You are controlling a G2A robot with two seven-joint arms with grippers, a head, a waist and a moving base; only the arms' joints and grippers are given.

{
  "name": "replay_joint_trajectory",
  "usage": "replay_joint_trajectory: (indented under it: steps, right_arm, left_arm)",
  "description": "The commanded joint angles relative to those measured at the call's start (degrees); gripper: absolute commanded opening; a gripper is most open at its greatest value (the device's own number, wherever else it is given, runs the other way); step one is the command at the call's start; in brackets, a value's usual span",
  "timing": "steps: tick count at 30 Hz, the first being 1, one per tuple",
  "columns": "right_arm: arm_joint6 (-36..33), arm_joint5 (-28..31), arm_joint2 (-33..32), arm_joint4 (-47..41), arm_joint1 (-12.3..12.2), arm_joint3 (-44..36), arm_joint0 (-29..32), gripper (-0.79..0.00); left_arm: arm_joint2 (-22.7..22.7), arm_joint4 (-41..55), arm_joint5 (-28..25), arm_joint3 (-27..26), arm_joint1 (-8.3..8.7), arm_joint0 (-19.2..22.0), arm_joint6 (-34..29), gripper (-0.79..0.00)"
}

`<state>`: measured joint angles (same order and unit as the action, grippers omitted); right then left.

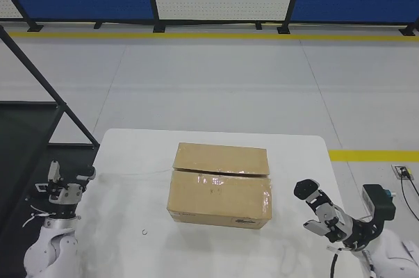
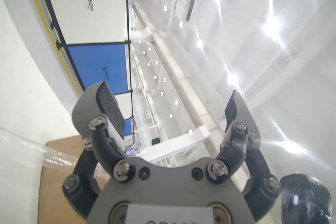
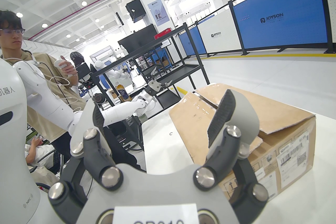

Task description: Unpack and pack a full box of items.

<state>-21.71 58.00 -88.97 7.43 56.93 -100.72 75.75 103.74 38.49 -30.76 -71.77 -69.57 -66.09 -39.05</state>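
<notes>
Top view has the cardboard box (image 1: 219, 186) in the middle of the table (image 1: 126, 208), flaps down with one edge gaping slightly, so unpacking looks not yet begun. The left gripper (image 1: 70, 172) and right gripper (image 1: 308, 206) flank it, well apart, jaws spread and empty, likely poised for the flaps.
</notes>
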Motion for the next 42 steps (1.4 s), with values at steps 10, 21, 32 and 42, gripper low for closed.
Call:
replay_joint_trajectory:
  steps: [10, 21, 32, 42]
  right_arm:
    - [0.0, 0.0, 0.0, 0.0, 0.0, 0.0, 0.0, 0.000]
    - [-12.1, -5.0, 8.1, -15.1, -0.8, 5.5, -5.7, 0.000]
    - [-28.4, -15.8, 11.4, -30.3, -1.6, 13.7, -14.3, 0.000]
    - [-23.3, -17.1, 11.7, -30.3, -1.1, 15.6, -14.8, 0.000]
  left_arm:
    - [-0.3, -4.9, -0.1, -4.3, 0.57, -2.4, -5.6, 0.000]
    - [-0.4, -12.6, -2.4, -6.6, 1.81, -0.3, -13.3, 0.000]
    - [-3.0, -14.5, 1.3, -7.0, 3.87, 5.0, -34.3, 0.000]
    - [-4.4, -14.1, 3.7, -7.3, 3.71, 4.7, -30.4, 0.000]
